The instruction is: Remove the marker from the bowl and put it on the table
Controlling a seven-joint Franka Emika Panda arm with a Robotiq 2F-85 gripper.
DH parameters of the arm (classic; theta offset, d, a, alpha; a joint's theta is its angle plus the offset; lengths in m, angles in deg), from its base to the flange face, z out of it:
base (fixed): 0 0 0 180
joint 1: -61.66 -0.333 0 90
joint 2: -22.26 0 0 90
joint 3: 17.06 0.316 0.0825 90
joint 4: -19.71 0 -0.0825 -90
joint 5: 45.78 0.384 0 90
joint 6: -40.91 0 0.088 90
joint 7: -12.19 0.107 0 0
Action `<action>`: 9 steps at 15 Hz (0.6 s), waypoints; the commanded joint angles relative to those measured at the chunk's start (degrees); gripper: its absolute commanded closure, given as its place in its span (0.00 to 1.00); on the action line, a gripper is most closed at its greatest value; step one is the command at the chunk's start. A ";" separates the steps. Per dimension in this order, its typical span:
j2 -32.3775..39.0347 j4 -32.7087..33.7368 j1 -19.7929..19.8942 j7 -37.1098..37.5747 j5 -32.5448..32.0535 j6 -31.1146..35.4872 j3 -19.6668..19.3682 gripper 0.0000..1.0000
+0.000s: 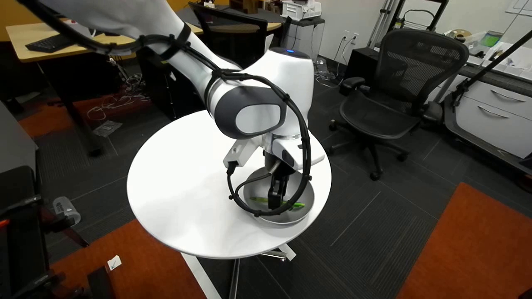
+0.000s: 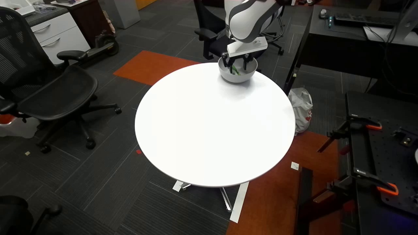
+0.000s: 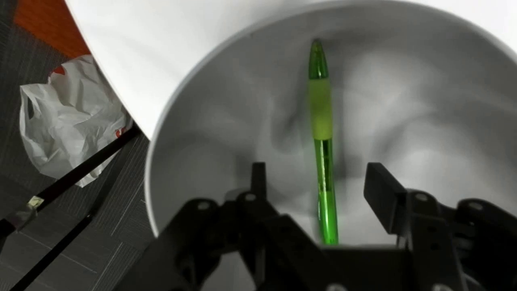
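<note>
table, round and white, stands in the middle. black chair stands off its edge, apart. white arm leans over the top. white bag lies past the edge, the bowl just inside it. gripper reaches into the bowl, fingers released and spread. green marker lies in the bowl between them; in an exterior view the arm's cable and a finger partly cover it.

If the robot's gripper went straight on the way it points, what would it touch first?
Probably the bottom of the grey bowl: the gripper points down, its open jaws either side of the green pen, though depth is unclear.
</note>
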 commanded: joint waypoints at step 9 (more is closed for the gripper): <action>-0.73 1.82 -0.09 -1.99 2.23 -2.94 -0.47 0.97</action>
